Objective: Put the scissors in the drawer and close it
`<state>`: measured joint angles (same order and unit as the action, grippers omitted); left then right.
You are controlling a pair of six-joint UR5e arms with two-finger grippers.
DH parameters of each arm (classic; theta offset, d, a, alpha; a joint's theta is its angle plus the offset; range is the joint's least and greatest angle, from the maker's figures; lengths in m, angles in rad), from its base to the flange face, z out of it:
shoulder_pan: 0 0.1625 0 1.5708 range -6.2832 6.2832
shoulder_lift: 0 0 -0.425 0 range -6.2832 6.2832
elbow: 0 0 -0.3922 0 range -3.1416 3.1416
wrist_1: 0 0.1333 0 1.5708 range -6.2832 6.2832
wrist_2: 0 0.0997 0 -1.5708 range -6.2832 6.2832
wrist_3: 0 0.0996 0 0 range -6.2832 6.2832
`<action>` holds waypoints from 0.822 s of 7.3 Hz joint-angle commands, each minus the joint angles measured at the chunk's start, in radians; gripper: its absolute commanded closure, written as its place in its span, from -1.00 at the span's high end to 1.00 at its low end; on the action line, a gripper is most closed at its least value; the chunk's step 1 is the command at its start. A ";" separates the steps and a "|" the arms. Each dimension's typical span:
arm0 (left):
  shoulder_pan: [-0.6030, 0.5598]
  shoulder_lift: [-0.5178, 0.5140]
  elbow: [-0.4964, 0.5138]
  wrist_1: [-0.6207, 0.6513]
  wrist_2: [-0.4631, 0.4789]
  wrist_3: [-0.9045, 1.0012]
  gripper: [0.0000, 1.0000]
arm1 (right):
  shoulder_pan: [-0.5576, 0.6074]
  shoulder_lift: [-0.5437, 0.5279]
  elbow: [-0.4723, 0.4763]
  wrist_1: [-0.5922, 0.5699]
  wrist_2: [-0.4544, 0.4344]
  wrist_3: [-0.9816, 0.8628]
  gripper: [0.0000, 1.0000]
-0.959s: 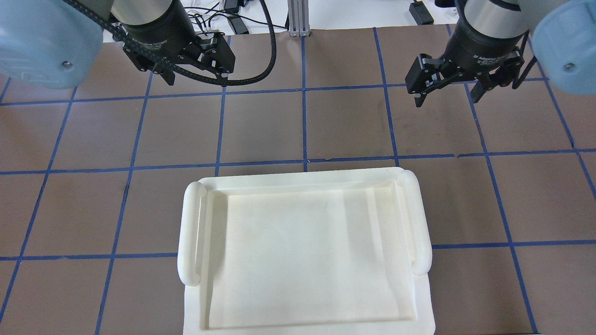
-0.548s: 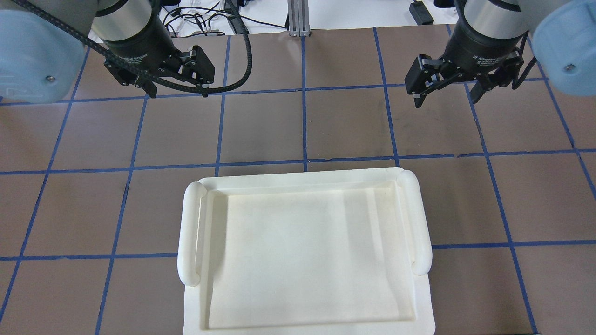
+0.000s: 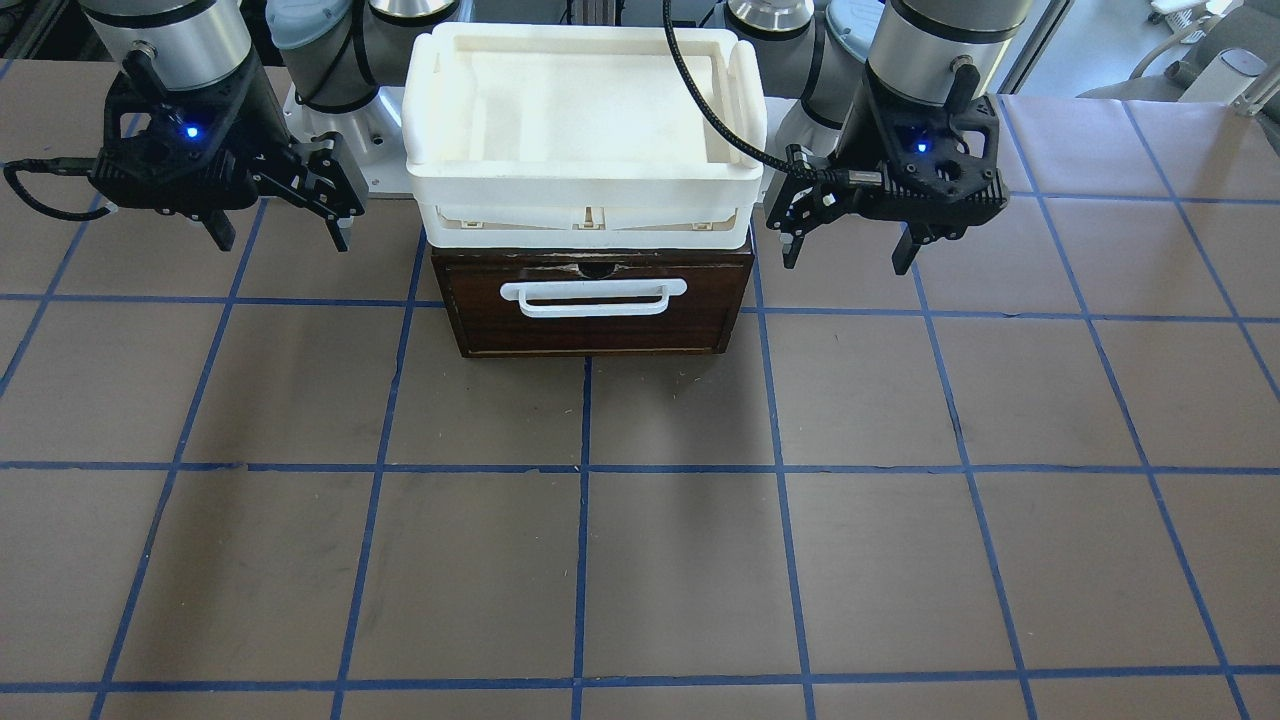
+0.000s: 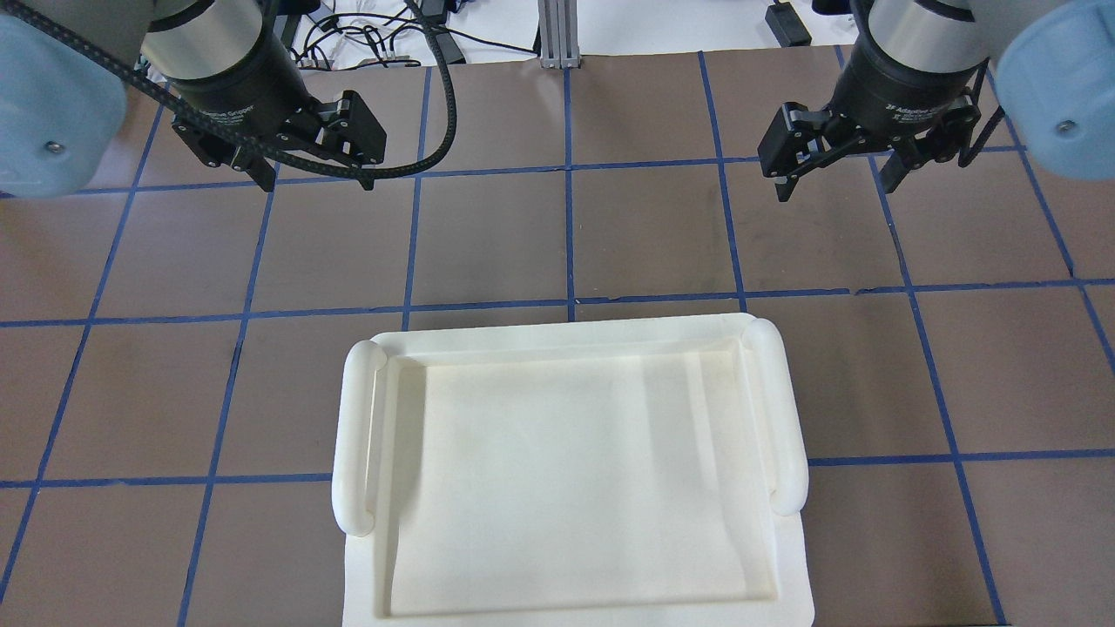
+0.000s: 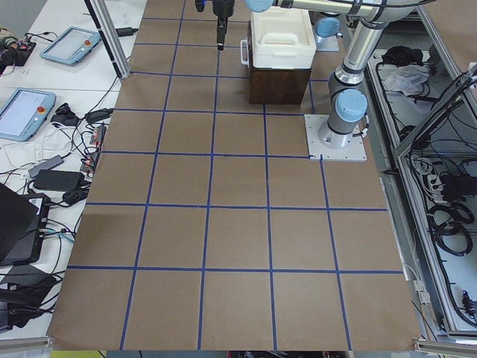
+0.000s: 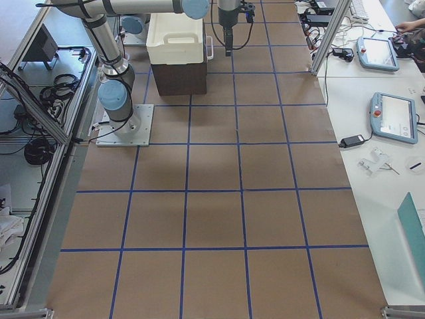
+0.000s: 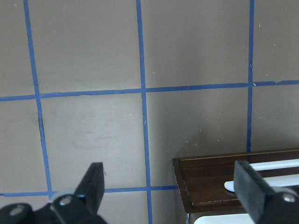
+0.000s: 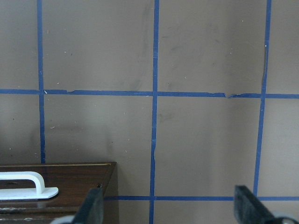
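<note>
On each side of the drawer (image 3: pixel 595 325) my two pincers hang released, the left pincer (image 3: pixel 848 255) and the right pincer (image 3: pixel 281 238), both holding nothing. Its dark front looks shut under the white bin (image 3: pixel 585 195). I see the scissors nowhere; probably they lie inside, but I cannot confirm. Best now is to check that the front sits flush, and to keep both pincers away from the handle (image 3: pixel 593 297).

Drawer (image 8: pixel 77 182) front lower left, white handle (image 8: pixel 28 192), blue-gridded table (image 8: pixel 98 46)
</note>
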<state>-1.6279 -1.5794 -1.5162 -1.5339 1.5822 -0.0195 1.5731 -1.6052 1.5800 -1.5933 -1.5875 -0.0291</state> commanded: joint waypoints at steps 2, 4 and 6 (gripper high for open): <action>0.000 0.004 0.001 -0.017 0.013 0.000 1.00 | -0.001 0.001 0.000 -0.001 -0.002 0.000 1.00; 0.002 0.004 0.001 -0.017 0.012 0.001 1.00 | -0.001 0.001 0.000 -0.004 -0.002 -0.002 1.00; 0.002 0.002 0.001 -0.017 0.012 0.001 1.00 | -0.004 -0.001 0.000 0.001 -0.009 0.000 1.00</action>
<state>-1.6263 -1.5764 -1.5156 -1.5508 1.5938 -0.0186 1.5708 -1.6053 1.5800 -1.5942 -1.5930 -0.0296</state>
